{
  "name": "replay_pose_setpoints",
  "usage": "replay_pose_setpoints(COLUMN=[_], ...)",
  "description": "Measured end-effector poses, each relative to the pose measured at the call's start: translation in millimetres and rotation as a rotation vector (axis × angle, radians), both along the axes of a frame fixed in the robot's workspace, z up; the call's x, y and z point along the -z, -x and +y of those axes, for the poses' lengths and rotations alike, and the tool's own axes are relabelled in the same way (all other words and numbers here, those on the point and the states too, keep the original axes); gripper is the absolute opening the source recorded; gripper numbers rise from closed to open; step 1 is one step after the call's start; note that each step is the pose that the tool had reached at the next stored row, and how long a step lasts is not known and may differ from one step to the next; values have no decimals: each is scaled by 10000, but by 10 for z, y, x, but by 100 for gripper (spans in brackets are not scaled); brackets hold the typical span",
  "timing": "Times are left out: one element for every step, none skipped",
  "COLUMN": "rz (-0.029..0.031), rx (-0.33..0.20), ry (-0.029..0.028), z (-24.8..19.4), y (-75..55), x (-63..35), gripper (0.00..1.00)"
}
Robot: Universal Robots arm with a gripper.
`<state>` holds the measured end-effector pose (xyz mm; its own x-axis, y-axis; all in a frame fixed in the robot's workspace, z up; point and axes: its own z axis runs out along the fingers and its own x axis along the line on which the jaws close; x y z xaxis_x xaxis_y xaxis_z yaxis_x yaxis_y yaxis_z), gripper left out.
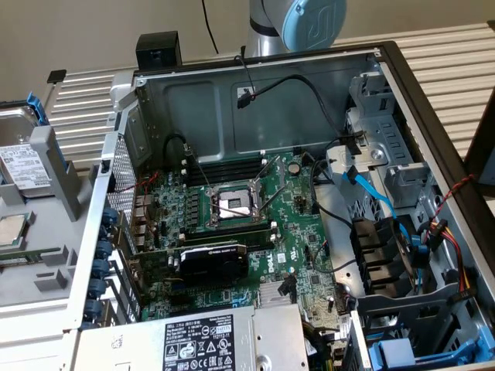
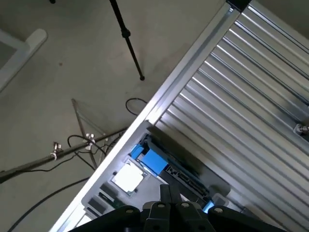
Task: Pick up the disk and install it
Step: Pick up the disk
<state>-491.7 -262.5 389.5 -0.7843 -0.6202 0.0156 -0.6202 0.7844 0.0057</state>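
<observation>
Shut and empty, the black gripper (image 2: 166, 195) hung high over the blue-framed silver rectangular disk (image 1: 22, 166), propped in a grey rack (image 1: 66, 179) at the exterior view's left edge.

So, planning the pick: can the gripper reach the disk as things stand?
Likely yes: the disk sits in its grey rack outside the case, nothing above it, though the fingers are shut.

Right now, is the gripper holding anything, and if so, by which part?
Nothing is held. The gripper is shut with nothing between its fingers. The disk sits apart from it in the grey stand at the exterior view's left.
</observation>
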Motion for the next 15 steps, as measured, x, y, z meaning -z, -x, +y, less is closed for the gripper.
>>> replay_pose_setpoints(rz=[-1,-1,-1,0,1,0,0,0,1,0,0,0,1,0,0], rx=[-170,-354,-534,-720,-898,-1080,-1259,-1450,-1624,-1809,-1990,-2168,-2361,-2534,-2714], ry=[0,-1,-1,-1,-1,-1,-1,-1,-1,-1,-1,-1,-1,-1,-1], z=[0,0,0,0,0,0,0,0,0,0,0,0,0,0,0], y=[0,0,0,0,0,0,0,0,0,0,0,0,0,0,0], x=[1,3,4,4,5,6,6,7,7,7,8,8,8,8,9], gripper=[11,11,11,11,11,11,11,11,11,11,11,11,11,11,11])
